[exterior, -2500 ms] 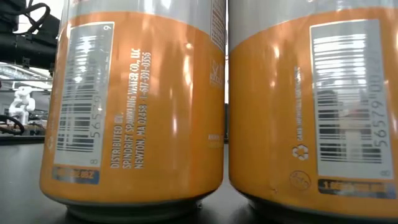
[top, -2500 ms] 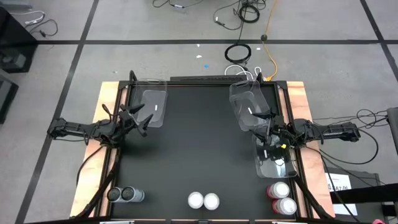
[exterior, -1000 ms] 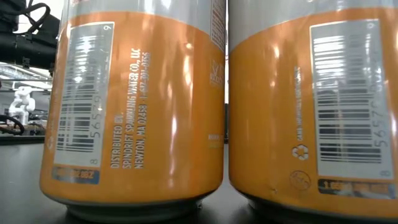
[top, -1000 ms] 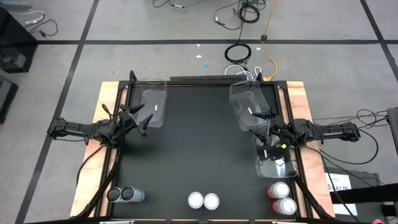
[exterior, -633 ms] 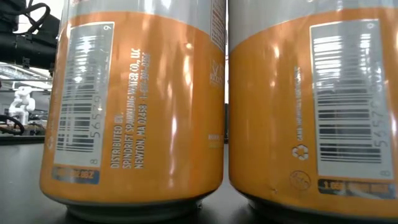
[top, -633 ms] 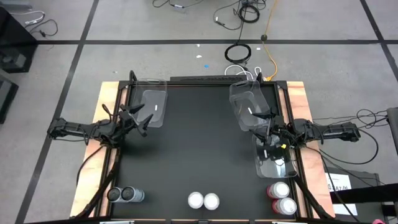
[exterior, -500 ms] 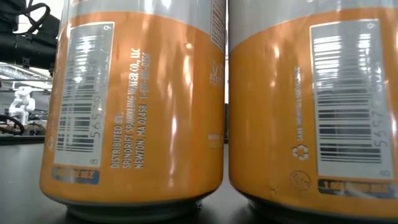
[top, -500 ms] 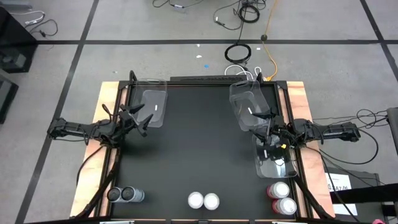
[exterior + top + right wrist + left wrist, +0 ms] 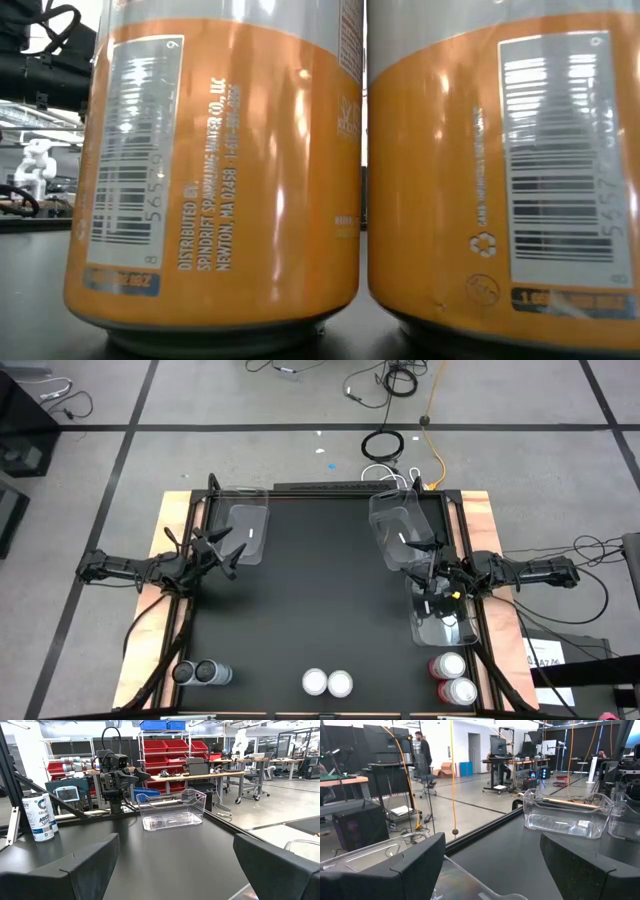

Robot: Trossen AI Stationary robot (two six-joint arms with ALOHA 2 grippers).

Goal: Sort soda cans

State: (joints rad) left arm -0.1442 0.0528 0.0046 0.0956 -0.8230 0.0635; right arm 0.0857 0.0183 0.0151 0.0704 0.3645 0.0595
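In the high view, six cans stand upright along the table's near edge. Two are white with dark tops (image 9: 198, 673), at the near left corner. Two are silver-topped (image 9: 327, 682), at the middle. Two are red-pink (image 9: 454, 678), at the near right corner. The low view shows the middle pair as orange cans (image 9: 215, 170) side by side, filling the picture. My left gripper (image 9: 232, 552) hovers open at the table's left side, and my right gripper (image 9: 424, 578) hovers open at its right side. Both are far from the cans. The right wrist view shows two cans (image 9: 40, 817) across the table.
Three clear plastic bins stand on the black table: one far left (image 9: 246, 530) beside my left gripper, one far right (image 9: 398, 525), and one on the right (image 9: 440, 618) below my right gripper. The table's middle is bare black surface. Cables lie on the floor beyond the far edge.
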